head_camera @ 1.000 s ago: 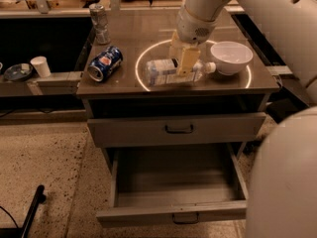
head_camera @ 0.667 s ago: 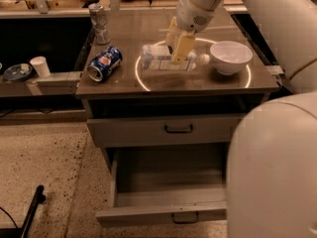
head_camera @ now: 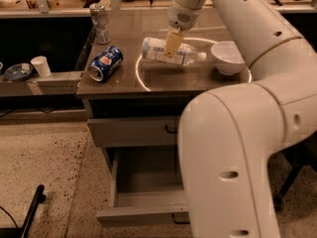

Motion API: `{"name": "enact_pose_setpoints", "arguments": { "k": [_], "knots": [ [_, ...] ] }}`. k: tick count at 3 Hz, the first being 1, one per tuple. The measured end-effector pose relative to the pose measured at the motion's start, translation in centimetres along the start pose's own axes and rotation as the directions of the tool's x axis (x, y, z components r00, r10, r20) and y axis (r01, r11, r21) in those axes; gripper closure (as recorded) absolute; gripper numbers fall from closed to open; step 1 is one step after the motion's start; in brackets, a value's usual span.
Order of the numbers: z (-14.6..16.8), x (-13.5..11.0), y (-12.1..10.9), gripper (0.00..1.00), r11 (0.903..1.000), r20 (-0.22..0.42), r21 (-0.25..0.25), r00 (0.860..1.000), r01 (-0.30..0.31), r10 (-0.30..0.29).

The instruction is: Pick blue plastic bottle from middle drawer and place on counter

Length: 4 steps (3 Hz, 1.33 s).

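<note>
The gripper (head_camera: 172,43) is opening above the blue plastic bottle (head_camera: 188,56), which lies on its side on the counter (head_camera: 163,77); the middle drawer (head_camera: 143,175) stands open below.

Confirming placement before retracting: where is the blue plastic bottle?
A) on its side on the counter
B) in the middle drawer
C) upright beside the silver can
A: the blue plastic bottle lies on its side on the counter, inside the white ring, with the gripper over its middle.
</note>
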<state>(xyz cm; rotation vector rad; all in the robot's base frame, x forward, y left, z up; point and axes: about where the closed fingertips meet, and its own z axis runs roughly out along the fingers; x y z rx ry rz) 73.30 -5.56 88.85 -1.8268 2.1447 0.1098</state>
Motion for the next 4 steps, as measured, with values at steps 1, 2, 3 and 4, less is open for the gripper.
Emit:
{"name": "enact_pose_setpoints", "arguments": {
  "k": [1, 2, 3, 4],
  "knots": [
    [0.2, 0.1, -0.6, 0.07, 0.9956, 0.000, 0.016, 0.996, -0.092, 0.092],
    [0.3, 0.0, -1.0, 0.00, 0.9961, 0.022, 0.032, 0.996, -0.082, 0.082],
    [-1.8, 2.7, -0.4, 0.00, 0.9916, 0.138, 0.089, 0.987, -0.094, 0.081],
    [-9.1, 4.9, 0.7, 0.00, 0.9377, 0.154, 0.335, 0.987, -0.092, 0.042]
  ]
}}
